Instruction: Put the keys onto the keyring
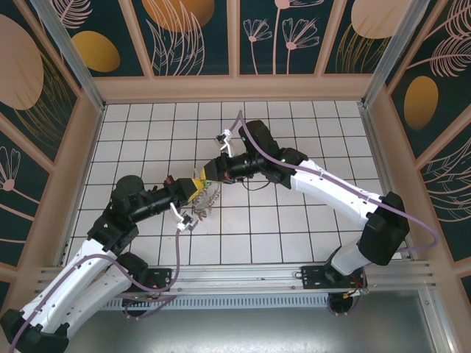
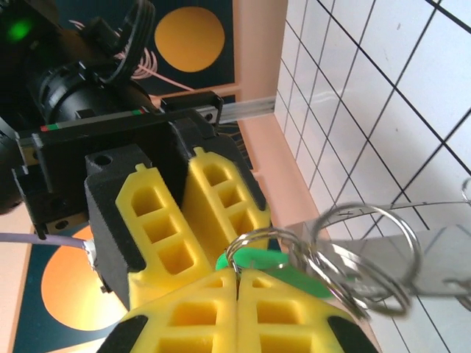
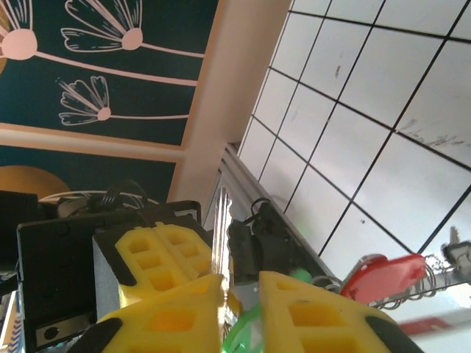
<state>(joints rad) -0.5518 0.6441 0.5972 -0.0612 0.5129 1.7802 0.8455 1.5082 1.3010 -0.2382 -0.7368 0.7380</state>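
Keys (image 1: 206, 197) bunched, green tag (image 2: 254, 260), red tag (image 3: 383, 276), silver rings (image 2: 364, 283)

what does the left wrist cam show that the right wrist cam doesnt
Left wrist: overlapping silver split rings in full, a flat band behind them, and the left gripper pinched shut. Right wrist: a red tag and the right gripper, its tips slightly apart. Both: a green tag at the tips, the other arm's yellow gripper facing in, and the white tiled floor.
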